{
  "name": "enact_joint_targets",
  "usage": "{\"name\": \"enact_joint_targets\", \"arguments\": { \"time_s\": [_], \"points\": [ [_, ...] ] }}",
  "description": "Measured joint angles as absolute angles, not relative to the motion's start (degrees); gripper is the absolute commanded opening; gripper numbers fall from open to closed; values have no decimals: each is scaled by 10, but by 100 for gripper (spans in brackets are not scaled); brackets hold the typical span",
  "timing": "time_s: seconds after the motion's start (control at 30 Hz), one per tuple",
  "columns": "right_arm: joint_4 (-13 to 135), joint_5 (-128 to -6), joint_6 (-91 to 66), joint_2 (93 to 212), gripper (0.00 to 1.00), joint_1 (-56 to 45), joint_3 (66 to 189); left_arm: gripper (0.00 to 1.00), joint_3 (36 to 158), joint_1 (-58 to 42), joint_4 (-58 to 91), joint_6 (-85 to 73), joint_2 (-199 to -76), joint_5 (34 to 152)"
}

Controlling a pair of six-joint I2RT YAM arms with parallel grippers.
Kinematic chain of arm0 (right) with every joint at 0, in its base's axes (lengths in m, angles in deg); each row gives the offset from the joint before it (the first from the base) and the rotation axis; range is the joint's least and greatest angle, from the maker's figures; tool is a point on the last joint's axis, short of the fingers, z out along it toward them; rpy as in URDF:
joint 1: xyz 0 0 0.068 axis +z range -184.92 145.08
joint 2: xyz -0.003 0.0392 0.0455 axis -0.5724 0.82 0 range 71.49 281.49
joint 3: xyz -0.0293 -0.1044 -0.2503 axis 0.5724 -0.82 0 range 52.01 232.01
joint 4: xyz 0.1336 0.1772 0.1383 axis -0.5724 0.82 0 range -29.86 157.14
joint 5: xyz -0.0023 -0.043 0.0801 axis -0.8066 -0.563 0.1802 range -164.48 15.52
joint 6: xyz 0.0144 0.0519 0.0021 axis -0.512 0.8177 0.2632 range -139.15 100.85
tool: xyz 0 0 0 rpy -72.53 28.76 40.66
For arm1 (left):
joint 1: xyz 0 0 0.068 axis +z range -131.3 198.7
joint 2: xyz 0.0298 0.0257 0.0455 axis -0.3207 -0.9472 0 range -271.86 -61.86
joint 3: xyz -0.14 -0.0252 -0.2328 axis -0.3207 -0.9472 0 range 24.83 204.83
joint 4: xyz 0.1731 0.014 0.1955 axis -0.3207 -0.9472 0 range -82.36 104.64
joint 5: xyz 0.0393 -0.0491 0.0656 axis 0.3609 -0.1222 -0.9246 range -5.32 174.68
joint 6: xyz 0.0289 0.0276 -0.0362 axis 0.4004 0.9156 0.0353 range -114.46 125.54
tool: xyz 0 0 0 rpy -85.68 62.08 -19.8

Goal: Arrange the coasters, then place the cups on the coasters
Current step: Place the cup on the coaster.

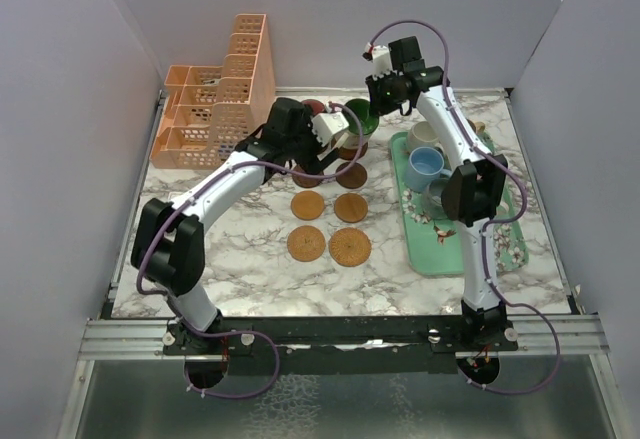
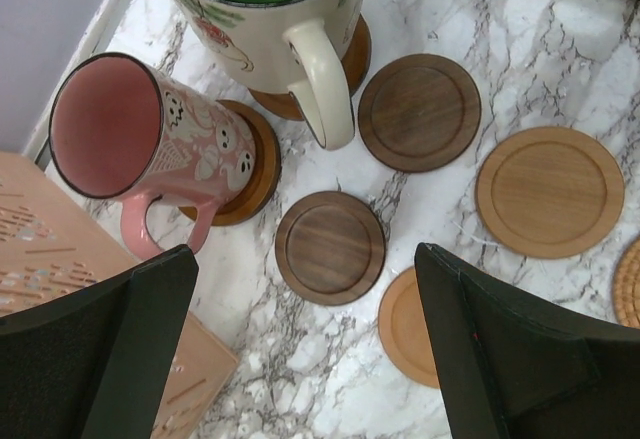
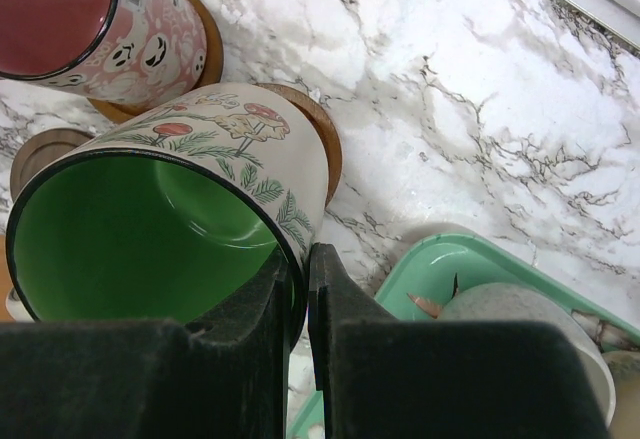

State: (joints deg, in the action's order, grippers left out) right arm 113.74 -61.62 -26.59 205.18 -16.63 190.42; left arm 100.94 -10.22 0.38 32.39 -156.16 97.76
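Note:
My right gripper [image 3: 305, 255] is shut on the rim of the green-lined cup [image 3: 150, 239], one finger inside and one outside. That cup hangs tilted over a brown coaster [image 3: 322, 139]; I cannot tell whether it touches. Beside it a pink ghost-pattern cup [image 2: 140, 134] stands on a coaster [image 2: 255, 164]. My left gripper [image 2: 305, 349] is open above the marble with nothing between its fingers. Below it lie bare coasters: dark ones [image 2: 330, 247] [image 2: 419, 111] and light ones [image 2: 549, 191] [image 2: 405, 324]. In the top view the green cup [image 1: 358, 114] is at the back of the coaster group [image 1: 350, 249].
A mint-green tray [image 1: 455, 254] on the right holds a cream cup [image 1: 422, 137], a blue cup [image 1: 425, 164] and a grey cup [image 1: 440, 194]. A peach lattice organiser [image 1: 215, 109] stands at the back left, its corner close under my left fingers [image 2: 100, 329].

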Motion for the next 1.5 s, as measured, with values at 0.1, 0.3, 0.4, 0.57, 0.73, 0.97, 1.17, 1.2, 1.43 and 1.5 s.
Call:
{"name": "enact_joint_targets", "arguments": {
  "time_s": [0.1,0.3,0.4,0.57,0.73,0.97,1.17,1.2,1.43,1.5],
  "points": [
    [1134,-617,-262,2057,1,-167,1906,94,1033,-106,13,317,-1598,984],
    [1133,-617,-252,2060,1,-166,1907,90,1089,-128,23,307,-1672,973],
    [1133,-616,-247,2060,1,-166,1907,84,1118,-141,23,304,-1702,956],
    [1132,-615,-243,2059,1,-166,1899,68,1158,-152,22,292,-1733,933],
    [1133,-613,-241,2059,1,-166,1880,60,1186,-152,16,285,-1752,919],
    [1133,-611,-239,2058,1,-166,1878,65,1199,-159,-1,282,-1773,910],
    [1133,-609,-239,2056,1,-166,1878,57,1199,-164,-7,281,-1775,904],
    [1133,-609,-239,2056,1,-166,1878,55,1200,-165,-7,281,-1776,902],
    [1133,-609,-239,2042,1,-167,1878,45,1213,-166,-16,279,-1791,892],
    [1133,-609,-239,2040,1,-166,1878,42,1217,-166,-20,279,-1794,891]
  ]
}}
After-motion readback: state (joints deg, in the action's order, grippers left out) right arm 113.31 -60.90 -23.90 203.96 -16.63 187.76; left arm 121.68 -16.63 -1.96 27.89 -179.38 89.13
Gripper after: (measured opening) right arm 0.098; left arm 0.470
